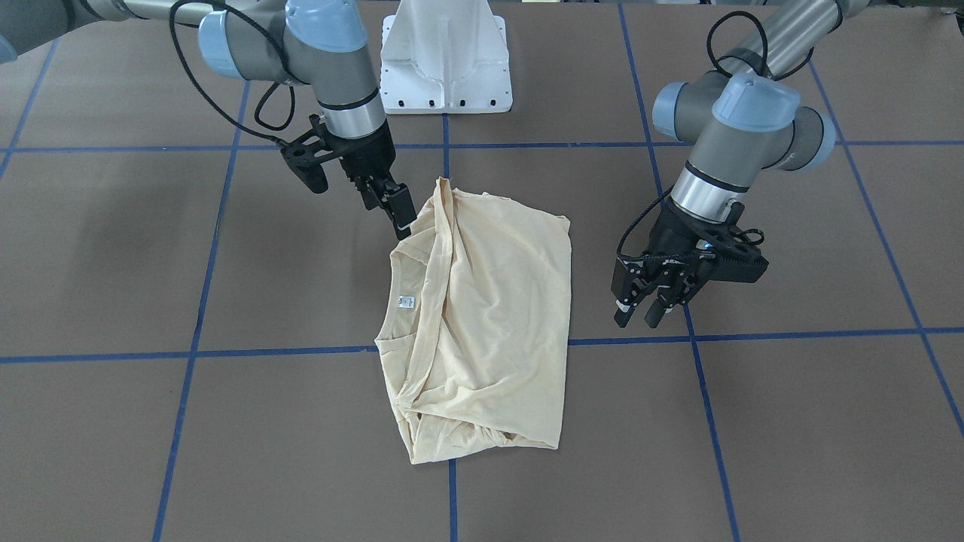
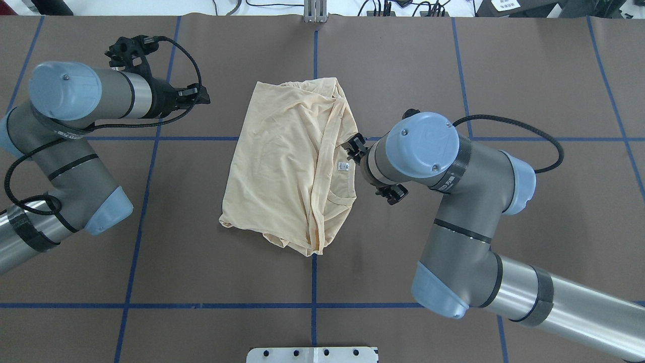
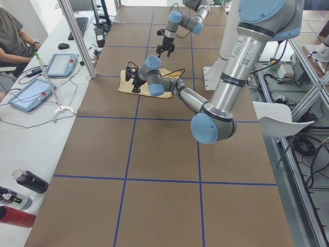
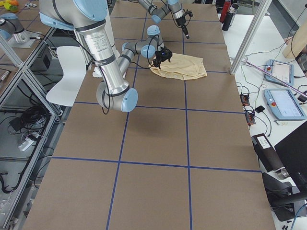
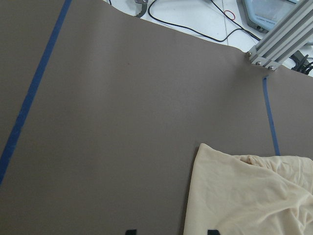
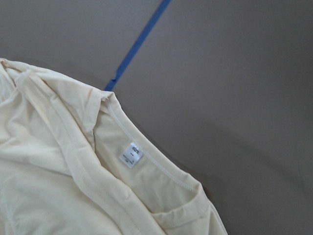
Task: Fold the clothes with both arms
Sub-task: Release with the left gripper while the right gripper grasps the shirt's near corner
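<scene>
Two black tools: left tool part open; right tool spread wide, at the edge of the folded cream-yellow shirt (image 1: 489, 301) — a snag could undo it.

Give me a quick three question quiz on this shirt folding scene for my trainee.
1. True or false: the left gripper is part open and clear of the shirt.
2. Which gripper is nearer the shirt's collar? A: left gripper. B: right gripper.
3. What small white thing shows inside the collar?
Key: 1 true. 2 B. 3 the neck label.
</scene>
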Tool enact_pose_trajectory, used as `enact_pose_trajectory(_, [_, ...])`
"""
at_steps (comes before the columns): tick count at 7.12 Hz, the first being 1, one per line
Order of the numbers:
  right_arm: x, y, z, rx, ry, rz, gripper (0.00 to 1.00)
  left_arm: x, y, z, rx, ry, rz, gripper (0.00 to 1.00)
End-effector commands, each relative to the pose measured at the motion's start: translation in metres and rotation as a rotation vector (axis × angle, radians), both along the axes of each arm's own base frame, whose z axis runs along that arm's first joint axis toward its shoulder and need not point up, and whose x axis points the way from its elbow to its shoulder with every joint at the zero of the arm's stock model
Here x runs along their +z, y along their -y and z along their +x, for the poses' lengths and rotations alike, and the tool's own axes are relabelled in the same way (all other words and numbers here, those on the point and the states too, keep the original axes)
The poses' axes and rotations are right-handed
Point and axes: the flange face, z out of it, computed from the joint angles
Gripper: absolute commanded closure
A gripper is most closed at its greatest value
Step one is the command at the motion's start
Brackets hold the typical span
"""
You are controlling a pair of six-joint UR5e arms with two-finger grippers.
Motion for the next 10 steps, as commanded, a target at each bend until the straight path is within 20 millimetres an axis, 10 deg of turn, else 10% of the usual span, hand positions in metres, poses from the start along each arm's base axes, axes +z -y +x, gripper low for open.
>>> enact_pose_trajectory(1, [0.001,-0.07,-0.049,0.047,0.018,-0.06,0.03,-0.002,-0.001,-0.001,-0.003,-0.007,-0.002,0.43])
enact_pose_trajectory(6, [0.014,-0.09,-0.108,0.102,-0.036,-0.079,0.13,-0.019,-0.005,-0.004,-0.004,0.012,-0.022,0.43])
enact_pose_trajectory(10, [0.019,-0.09,-0.115,0.099,-0.056,-0.082,0.28,-0.032,-0.01,-0.006,0.0,0.019,-0.032,0.43])
